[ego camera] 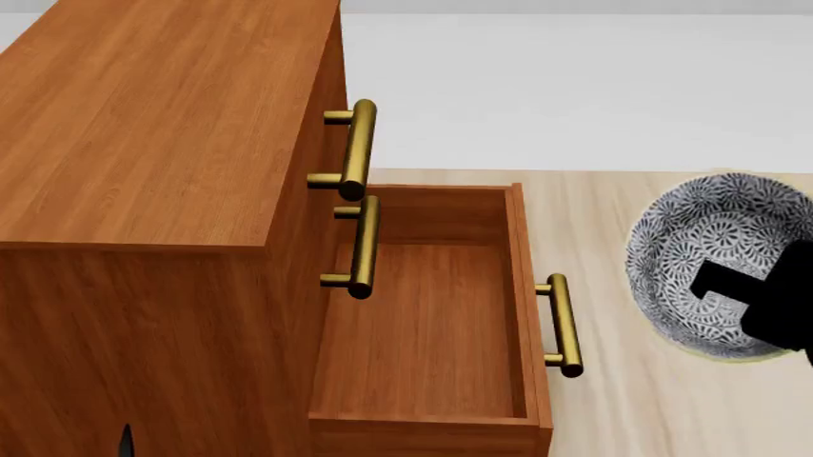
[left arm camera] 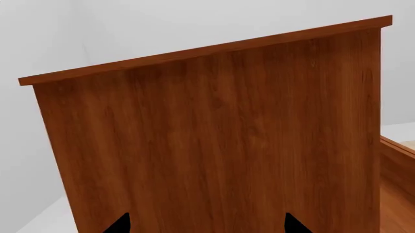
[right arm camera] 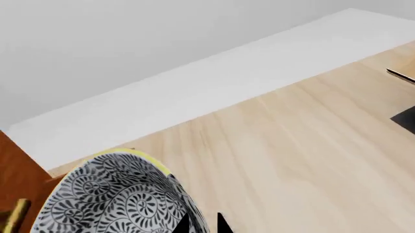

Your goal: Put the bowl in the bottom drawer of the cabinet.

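The reddish-brown cabinet (ego camera: 152, 143) fills the left of the head view. Its bottom drawer (ego camera: 420, 324) is pulled out and open, brass handle (ego camera: 561, 326) facing right, with nothing inside. The blue-grey patterned bowl (ego camera: 711, 243) is to the right of the drawer, apart from it. My right gripper (ego camera: 722, 286) is shut on the bowl's rim; in the right wrist view the bowl (right arm camera: 110, 199) has its wall between the right gripper's (right arm camera: 204, 224) two dark tips. My left gripper (left arm camera: 207, 225) is open, facing the cabinet's side panel (left arm camera: 214, 141); only its tip (ego camera: 125, 440) shows in the head view.
Two upper drawers are closed, their brass handles (ego camera: 358, 143) (ego camera: 364, 246) jutting out over the open drawer. The pale wooden surface (right arm camera: 292, 145) runs out to the right, white floor (ego camera: 572, 86) behind it. A dark object's edge (right arm camera: 406, 119) shows at the far right of the right wrist view.
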### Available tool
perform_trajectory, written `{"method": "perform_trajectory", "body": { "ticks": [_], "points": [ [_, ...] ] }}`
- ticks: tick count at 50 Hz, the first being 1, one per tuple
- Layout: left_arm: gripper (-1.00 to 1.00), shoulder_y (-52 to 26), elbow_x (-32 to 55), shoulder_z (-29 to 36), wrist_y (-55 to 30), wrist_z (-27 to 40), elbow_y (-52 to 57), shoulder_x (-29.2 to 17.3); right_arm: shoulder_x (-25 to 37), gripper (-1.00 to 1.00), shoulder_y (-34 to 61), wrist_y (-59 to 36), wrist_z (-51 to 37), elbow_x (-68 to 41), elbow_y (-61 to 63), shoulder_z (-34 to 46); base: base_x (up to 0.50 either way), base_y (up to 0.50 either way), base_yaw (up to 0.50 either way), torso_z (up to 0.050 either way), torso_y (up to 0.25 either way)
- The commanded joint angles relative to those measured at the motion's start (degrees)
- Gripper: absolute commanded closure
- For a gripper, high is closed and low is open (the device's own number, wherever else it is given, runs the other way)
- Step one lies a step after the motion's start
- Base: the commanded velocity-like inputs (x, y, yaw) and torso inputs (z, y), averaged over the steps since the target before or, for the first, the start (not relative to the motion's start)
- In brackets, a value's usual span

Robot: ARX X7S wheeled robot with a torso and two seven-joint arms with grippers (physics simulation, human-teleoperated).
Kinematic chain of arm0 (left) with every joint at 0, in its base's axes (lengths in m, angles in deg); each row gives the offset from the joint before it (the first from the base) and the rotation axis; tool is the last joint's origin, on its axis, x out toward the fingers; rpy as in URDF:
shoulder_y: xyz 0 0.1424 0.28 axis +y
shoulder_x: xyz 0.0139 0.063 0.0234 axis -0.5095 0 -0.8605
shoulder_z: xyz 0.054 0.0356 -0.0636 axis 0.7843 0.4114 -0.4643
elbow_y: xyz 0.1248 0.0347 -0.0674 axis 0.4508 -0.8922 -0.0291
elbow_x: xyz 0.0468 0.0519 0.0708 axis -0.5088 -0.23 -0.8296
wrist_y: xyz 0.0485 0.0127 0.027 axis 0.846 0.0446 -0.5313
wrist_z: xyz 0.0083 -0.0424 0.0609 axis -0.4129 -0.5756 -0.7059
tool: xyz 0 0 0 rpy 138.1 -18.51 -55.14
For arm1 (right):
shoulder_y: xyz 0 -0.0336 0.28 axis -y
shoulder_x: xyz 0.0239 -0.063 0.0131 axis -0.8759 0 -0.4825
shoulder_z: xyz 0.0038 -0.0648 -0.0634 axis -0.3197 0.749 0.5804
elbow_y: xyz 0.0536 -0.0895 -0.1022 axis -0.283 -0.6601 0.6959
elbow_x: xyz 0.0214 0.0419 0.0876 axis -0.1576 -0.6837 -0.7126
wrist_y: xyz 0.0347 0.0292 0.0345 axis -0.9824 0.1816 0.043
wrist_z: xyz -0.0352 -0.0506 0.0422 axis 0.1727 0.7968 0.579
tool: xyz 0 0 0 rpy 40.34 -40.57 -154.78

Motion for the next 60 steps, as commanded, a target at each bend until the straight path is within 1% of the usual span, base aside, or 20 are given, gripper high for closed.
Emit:
{"method": "perform_trajectory", "body": {
  "ticks": [1, 2, 6, 7, 8, 9, 11, 16, 17, 18, 23, 29, 30, 31, 43, 48, 52, 60],
  "points": [
    [-1.0, 0.13, 0.18, -0.06, 0.25, 0.25, 0.04, -0.15, -3.29, 1.0, 7.43, 2.5, -0.7, -0.23, -8.64, 6.02, 0.0, 0.0, 0.0, 0.0, 0.0],
    [-1.0, 0.16, 0.29, -0.14, 0.29, 0.26, 0.03, -0.17, -4.29, 1.0, 8.56, 2.72, -1.0, 0.5, -11.2, 7.07, 0.0, 0.0, 0.0, 0.0, 0.0],
    [-1.0, 0.01, 0.55, -0.28, 0.24, 0.27, -0.1, -0.22, -5.62, 1.0, 10.73, 4.19, -0.55, 1.59, -14.76, 9.3, 0.0, 0.0, 0.0, 0.0, 0.0],
    [-1.0, -0.05, 0.59, -0.31, 0.23, 0.28, -0.17, -0.22, -5.93, 1.0, 11.81, 3.09, -1.9, 1.84, -16.47, 9.76, 0.0, 0.0, 0.0, 0.0, 0.0],
    [-1.0, -0.1, 0.75, -0.38, 0.21, 0.22, -0.16, -0.25, -6.37, 1.0, 12.33, 5.03, -0.55, 2.44, -17.48, 10.64, 0.0, 0.0, 0.0, 0.0, 0.0],
    [-1.0, -0.13, 0.76, -0.41, 0.11, 0.27, -0.05, -0.27, -6.71, 1.0, 13.3, 4.1, -1.48, 2.74, -19.35, 11.06, 0.0, 0.0, 0.0, 0.0, 0.0],
    [-1.0, -0.18, 0.92, -0.45, 0.02, 0.25, 0.01, -0.31, -6.99, 1.0, 13.71, 5.95, -0.27, 3.38, -20.12, 12.09, 0.0, 0.0, 0.0, 0.0, 0.0],
    [-1.0, -0.1, 1.1, -0.64, 0.07, 0.34, 0.3, -0.47, -8.64, 1.0, 17.21, 8.83, 2.05, 5.93, -27.28, 16.13, 0.0, 0.0, 0.0, 0.0, 0.0],
    [-1.0, -0.06, 1.16, -0.69, 0.06, 0.37, 0.42, -0.5, -8.94, 1.0, 18.8, 6.54, -0.03, 6.7, -30.17, 16.77, 0.0, 0.0, 0.0, 0.0, 0.0],
    [-1.0, -0.03, 1.18, -0.7, 0.05, 0.39, 0.42, -0.52, -9.38, 1.0, 19.15, 10.22, 3.13, 7.55, -31.31, 18.15, 0.0, 0.0, 0.0, 0.0, 0.0],
    [-1.0, 0.16, 1.34, -0.94, 0.01, 0.55, 0.72, -0.72, -10.82, 1.0, 22.32, 13.3, 5.7, 9.83, -38.62, 20.92, 0.0, 0.0, 0.0, 0.0, 0.0],
    [-1.0, 0.11, 1.47, -1.07, 0.06, 0.71, 0.8, -0.76, -11.92, 1.0, 24.98, 14.52, 7.18, 12.26, -44.25, 24.72, 0.0, 0.0, 0.0, 0.0, 0.0],
    [-1.0, 0.05, 1.42, -1.0, -0.04, 0.75, 0.82, -0.76, -12.11, 1.0, 26.49, 14.83, 7.75, 14.18, -47.1, 27.47, 0.0, 0.0, 0.0, 0.0, 0.0],
    [-1.0, 0.03, 1.39, -0.98, -0.08, 0.78, 0.84, -0.78, -12.24, 1.0, 26.54, 15.76, 8.52, 13.96, -47.64, 27.08, 0.0, 0.0, 0.0, 0.0, 0.0],
    [-1.0, 0.36, 1.53, -1.33, 0.18, 1.14, 1.1, -1.11, -15.63, 1.0, 35.28, 28.01, 18.97, 22.78, -70.32, 36.85, 0.0, 0.0, 0.0, 0.0, 0.001],
    [-1.0, 0.42, 1.63, -1.25, 0.39, 1.13, 0.86, -1.15, -17.38, 1.0, 38.37, 32.67, 22.58, 25.18, -79.34, 38.98, 0.0, 0.0, 0.0, 0.0, 0.0],
    [-1.0, 0.48, 1.76, -1.38, 0.4, 1.25, 0.95, -1.21, -19.25, 1.0, 41.72, 39.06, 26.23, 28.13, -89.94, 41.01, 0.0, 0.0, 0.0, 0.0, 0.0],
    [-1.0, 0.55, 1.68, -1.1, 0.72, 1.35, 0.66, -1.21, -20.58, 1.0, 40.6, 39.77, 27.02, 33.45, -91.04, 36.41, 0.0, 0.0, 0.0, 0.0, 0.0]
  ]
}}
